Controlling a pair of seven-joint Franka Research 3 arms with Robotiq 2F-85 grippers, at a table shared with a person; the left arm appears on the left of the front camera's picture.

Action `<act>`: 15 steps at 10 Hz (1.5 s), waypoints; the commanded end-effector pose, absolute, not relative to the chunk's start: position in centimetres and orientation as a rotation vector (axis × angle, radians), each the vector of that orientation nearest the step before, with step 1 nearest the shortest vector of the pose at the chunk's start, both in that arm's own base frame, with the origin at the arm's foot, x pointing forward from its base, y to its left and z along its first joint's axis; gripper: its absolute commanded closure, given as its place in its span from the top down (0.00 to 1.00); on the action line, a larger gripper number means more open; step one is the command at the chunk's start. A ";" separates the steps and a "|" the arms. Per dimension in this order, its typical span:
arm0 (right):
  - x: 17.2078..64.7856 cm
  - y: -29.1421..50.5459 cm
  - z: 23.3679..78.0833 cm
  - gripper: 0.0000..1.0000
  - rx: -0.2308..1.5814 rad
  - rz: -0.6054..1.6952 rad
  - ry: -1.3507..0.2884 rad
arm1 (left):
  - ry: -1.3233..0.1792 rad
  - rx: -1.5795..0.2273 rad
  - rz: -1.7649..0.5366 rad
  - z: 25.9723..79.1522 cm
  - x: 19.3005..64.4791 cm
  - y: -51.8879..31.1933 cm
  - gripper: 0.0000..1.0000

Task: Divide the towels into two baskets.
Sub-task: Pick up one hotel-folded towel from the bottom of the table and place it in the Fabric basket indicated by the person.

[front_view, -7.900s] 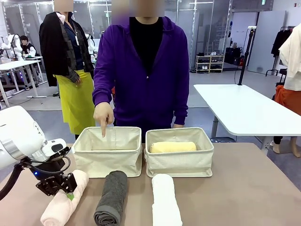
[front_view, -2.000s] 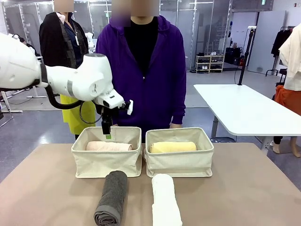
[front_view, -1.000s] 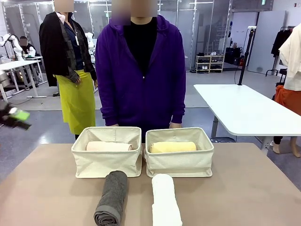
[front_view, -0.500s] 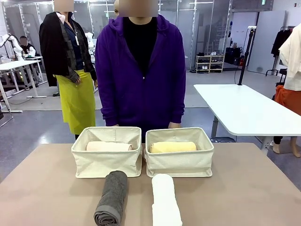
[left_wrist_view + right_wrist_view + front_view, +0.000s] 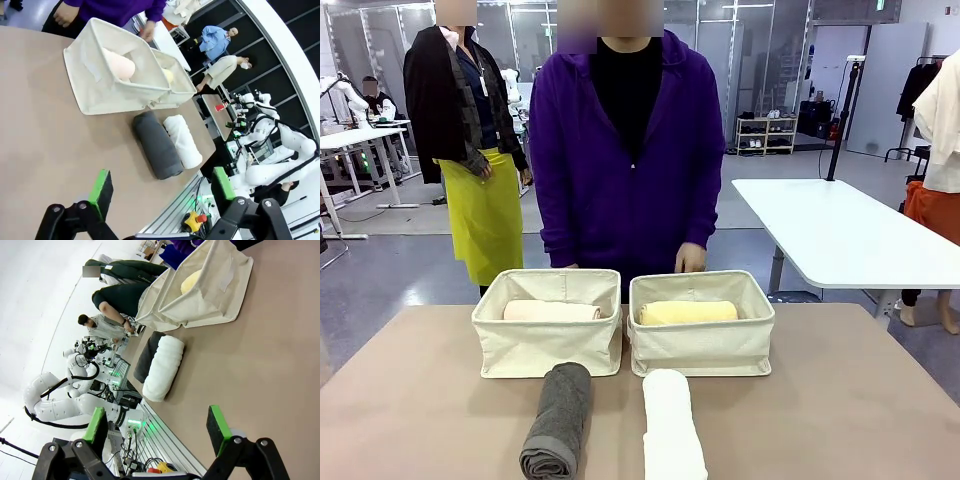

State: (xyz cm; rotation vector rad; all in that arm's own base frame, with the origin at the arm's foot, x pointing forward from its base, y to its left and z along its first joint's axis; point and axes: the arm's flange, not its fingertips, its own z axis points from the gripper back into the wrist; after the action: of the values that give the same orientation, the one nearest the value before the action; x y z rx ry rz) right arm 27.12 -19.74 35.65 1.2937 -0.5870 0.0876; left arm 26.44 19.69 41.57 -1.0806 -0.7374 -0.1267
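Grey towel (image 5: 557, 420) on table (image 5: 840, 400); left claw (image 5: 162, 186), right claw (image 5: 156, 422) agape.

The left basket (image 5: 547, 350) and right basket (image 5: 701, 352) are plain cream canvas. Inside them are a pale pink towel (image 5: 551, 311) and a yellow towel (image 5: 687, 312). A dark grey towel (image 5: 558, 420) and a white towel (image 5: 673, 425) lie on the tan table (image 5: 840, 400). The person's hoodie (image 5: 630, 190) is purple, over a black top (image 5: 630, 90). The left gripper (image 5: 162, 187) and right gripper (image 5: 156, 423) are black with bright green pads (image 5: 101, 190).

Fluffy cloth towels (image 5: 557, 420), canvas baskets (image 5: 548, 345), matt table (image 5: 820, 400)
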 end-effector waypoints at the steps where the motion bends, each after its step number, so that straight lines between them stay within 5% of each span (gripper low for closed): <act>1: 26.9 -19.5 35.8 1.00 1.301 0.092 -0.606 | -0.743 -1.089 -0.130 41.9 25.9 19.6 1.00; 10: 27.1 -19.7 35.7 1.00 1.294 0.088 -0.587 | -0.743 -1.089 -0.130 41.9 25.9 19.6 1.00; 15: 33.2 -3.5 38.9 1.00 1.106 0.220 -0.185 | -0.743 -1.089 -0.130 41.9 25.9 19.6 1.00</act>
State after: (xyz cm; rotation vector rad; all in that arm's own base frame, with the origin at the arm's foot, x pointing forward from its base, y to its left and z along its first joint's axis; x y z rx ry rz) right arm 33.89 -7.77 38.65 1.1567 -0.2682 0.2450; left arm 26.37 19.71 41.63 -1.0772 -0.7371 -0.1256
